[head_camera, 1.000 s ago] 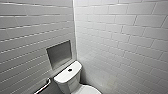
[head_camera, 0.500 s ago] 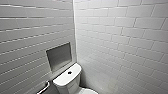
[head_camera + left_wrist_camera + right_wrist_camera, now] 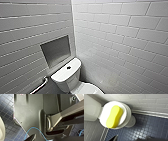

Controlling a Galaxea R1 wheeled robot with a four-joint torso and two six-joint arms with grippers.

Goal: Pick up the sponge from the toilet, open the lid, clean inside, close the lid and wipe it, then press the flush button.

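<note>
The white toilet (image 3: 67, 76) stands in the corner, low in the head view. Its dark round flush button (image 3: 68, 67) sits in the middle of the tank top, and a part of the lid (image 3: 87, 88) shows in front of it. In the right wrist view the bright yellow sponge (image 3: 114, 116) lies on the closed white lid (image 3: 105, 111), beside the tank (image 3: 91, 110). My right gripper (image 3: 132, 138) hangs open above the floor, apart from the sponge and with nothing between its fingers. My left gripper (image 3: 48, 137) is open over the robot's own body and holds nothing.
White tiled walls close the corner on both sides. A recessed niche (image 3: 56, 50) sits in the wall behind the tank, and a metal grab bar (image 3: 40, 86) runs beside it. The floor (image 3: 149, 126) is small dark blue tiles. A blue cable (image 3: 32, 129) loops over the robot's plate.
The head view has shifted slightly, so the camera moved a little. The toilet and the sponge stay in place, and both grippers keep the same opening.
</note>
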